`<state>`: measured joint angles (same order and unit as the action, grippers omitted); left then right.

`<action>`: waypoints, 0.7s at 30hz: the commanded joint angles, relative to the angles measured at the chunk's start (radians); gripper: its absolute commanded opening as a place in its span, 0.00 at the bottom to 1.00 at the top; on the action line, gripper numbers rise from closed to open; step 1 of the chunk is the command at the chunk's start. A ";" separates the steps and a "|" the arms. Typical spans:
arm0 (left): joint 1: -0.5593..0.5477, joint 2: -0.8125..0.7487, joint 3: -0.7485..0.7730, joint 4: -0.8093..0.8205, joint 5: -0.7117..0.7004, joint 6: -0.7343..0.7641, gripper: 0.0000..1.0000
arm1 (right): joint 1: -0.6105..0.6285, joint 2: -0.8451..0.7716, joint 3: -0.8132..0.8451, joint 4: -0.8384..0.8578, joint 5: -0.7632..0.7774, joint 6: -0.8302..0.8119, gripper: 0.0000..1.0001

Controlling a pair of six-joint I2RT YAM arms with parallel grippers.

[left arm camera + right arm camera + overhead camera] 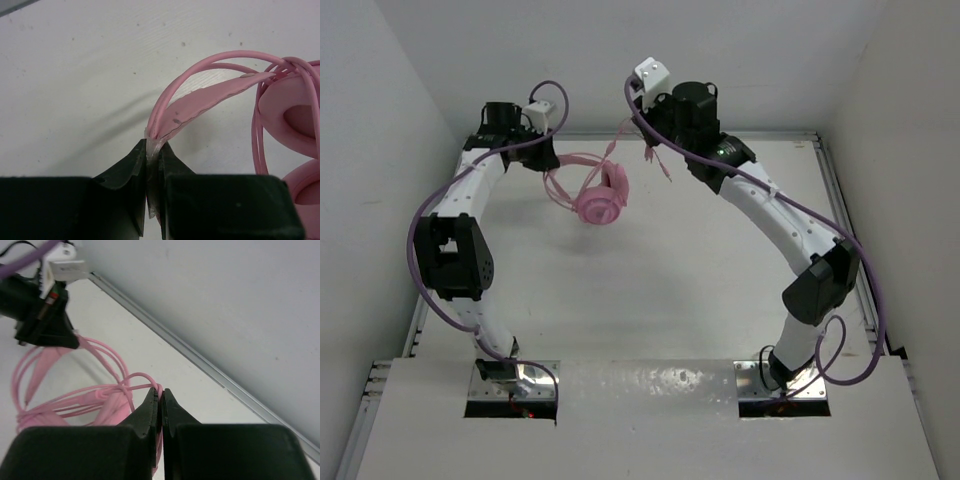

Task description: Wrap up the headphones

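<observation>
as left claw clamps, round pink headphones

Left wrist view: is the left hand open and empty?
No, the left hand is shut on the headband of the headphones.

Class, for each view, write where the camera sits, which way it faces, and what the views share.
Top external: above and behind the bases, looking down at the table; left arm and right arm show, meeting at the headphones.
Left wrist: on the left arm, looks along the left gripper, shut on the headband.
Right wrist: on the right arm, looks along the right gripper, shut on the cable, towards a wall; the left gripper shows.
Shared: all show the headphones.
</observation>
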<state>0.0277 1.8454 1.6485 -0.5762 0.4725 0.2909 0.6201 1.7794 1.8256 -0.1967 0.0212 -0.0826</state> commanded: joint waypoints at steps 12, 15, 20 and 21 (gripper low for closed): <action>0.008 -0.054 0.223 -0.283 0.494 0.134 0.00 | -0.146 0.092 0.031 0.052 -0.089 0.000 0.00; 0.014 -0.055 0.255 -0.297 0.538 0.103 0.00 | -0.146 0.120 -0.040 0.069 -0.131 0.032 0.00; 0.032 -0.052 0.286 -0.261 0.552 0.008 0.00 | -0.146 0.075 -0.199 0.164 -0.274 0.122 0.13; 0.034 -0.051 0.286 -0.248 0.554 -0.011 0.00 | -0.146 0.045 -0.257 0.190 -0.305 0.147 0.31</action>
<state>0.0368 1.8454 1.8801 -0.8249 0.8921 0.3676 0.4999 1.8984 1.6508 -0.1398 -0.1997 -0.0154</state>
